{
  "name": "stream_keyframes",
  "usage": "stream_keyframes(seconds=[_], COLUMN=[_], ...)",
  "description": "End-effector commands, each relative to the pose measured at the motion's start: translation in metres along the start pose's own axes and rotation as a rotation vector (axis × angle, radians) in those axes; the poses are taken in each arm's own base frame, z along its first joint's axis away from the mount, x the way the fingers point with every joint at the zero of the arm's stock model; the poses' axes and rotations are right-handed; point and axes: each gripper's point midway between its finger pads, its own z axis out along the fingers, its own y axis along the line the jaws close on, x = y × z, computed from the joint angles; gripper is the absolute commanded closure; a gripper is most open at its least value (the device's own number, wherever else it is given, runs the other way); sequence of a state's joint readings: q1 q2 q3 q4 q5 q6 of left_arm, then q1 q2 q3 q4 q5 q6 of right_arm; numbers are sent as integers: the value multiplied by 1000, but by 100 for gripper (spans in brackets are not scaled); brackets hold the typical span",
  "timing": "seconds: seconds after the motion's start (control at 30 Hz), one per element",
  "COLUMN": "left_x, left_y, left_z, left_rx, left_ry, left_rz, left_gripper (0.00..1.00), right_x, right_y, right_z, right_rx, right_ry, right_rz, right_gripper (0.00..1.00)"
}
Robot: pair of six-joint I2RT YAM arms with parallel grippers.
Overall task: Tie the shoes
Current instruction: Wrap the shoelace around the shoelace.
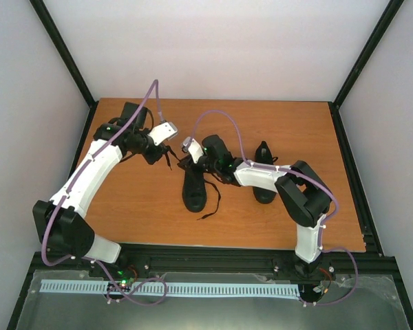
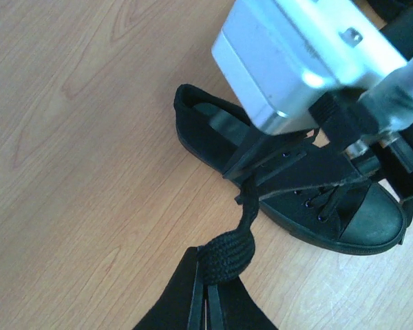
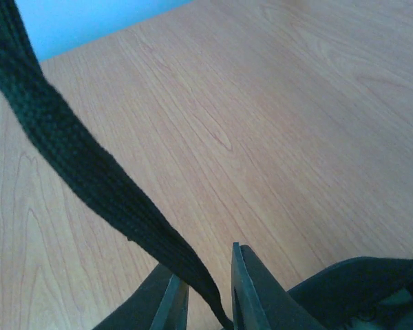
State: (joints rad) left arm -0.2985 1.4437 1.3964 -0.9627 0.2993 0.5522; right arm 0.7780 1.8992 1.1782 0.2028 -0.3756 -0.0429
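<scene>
Left pincer (image 2: 208, 278) pinches a bunched lace (image 2: 226, 256) from one black sneaker (image 2: 361, 223) on the table (image 2: 89, 172). Right pincer (image 3: 205, 267) is a little spread around a flat lace (image 3: 76, 158). The second sneaker (image 1: 265, 175) sits nearby.

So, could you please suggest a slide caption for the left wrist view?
Left gripper pinching a bunched black lace that runs up to the black sneaker on the wooden table.
</scene>
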Motion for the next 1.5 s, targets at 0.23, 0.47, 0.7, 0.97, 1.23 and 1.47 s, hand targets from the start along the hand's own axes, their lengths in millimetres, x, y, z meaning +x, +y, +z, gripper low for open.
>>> stream_keyframes(seconds=[0.23,0.47,0.7,0.97,1.23,1.47], left_x=[9,7,65,94,43,-1], left_y=[8,9,6,-43,-36,-29], left_z=[-1,-4,51,117,105,102], left_rx=[-62,-72,-49,153,80,5], left_ry=[23,21,172,199,-94,-310], left_rz=[0,2,-20,1,43,24], left_gripper=[99,99,99,99,33,42], right_x=[-7,-6,-11,-6,-7,-12], right_y=[-13,-16,-30,-24,-25,-29], right_z=[-6,-8,-24,-26,-27,-26], right_rx=[31,38,56,15,27,42], right_ry=[-41,-36,-43,16,35,22], right_rz=[37,42,163,267,371,490], right_gripper=[78,97,97,97,97,97])
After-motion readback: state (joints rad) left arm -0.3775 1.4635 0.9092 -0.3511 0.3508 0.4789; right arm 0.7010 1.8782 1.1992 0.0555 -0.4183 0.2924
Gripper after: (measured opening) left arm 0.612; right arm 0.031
